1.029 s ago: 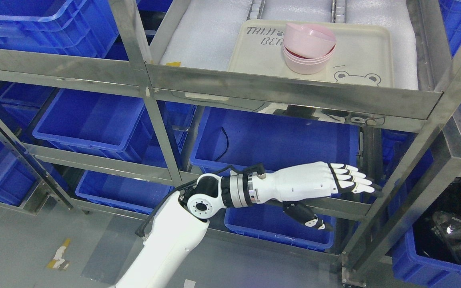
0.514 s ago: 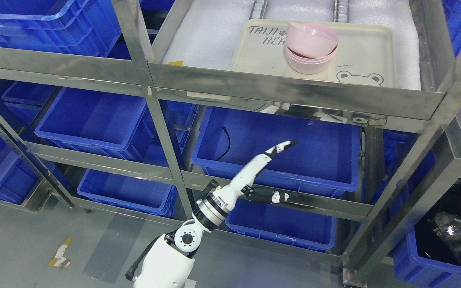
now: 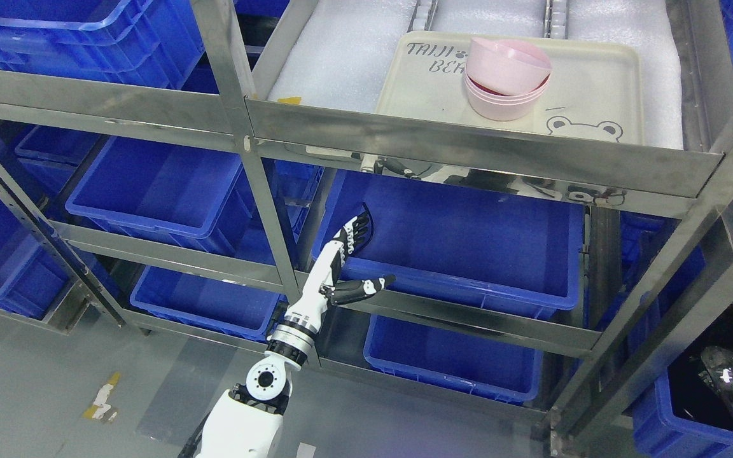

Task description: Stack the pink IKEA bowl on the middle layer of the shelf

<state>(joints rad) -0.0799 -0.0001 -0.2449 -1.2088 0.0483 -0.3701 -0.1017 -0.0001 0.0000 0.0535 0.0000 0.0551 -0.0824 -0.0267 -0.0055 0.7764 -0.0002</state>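
Observation:
A stack of pink bowls [image 3: 506, 102] stands on a cream tray [image 3: 430, 95] on the steel shelf's upper visible layer. The topmost bowl [image 3: 510, 62] sits tilted in the stack. My left hand [image 3: 357, 251] is well below that layer, in front of the large blue bin [image 3: 468, 235] one level down. Its fingers [image 3: 355, 230] are stretched upward and the thumb [image 3: 366, 286] points right. The hand is open and holds nothing. My right arm is out of view.
The steel front rail [image 3: 468, 149] of the tray's layer runs across above the hand. An upright post [image 3: 265, 203] stands just left of the forearm. Blue bins [image 3: 150, 191] fill the lower shelves. White foam [image 3: 341, 57] lines the layer beside the tray.
My left arm has swung leftward and drawn back from the shelf's right side, turning the hand from flat and pointing right to pointing up. The camera has shifted slightly; the bowls have not moved.

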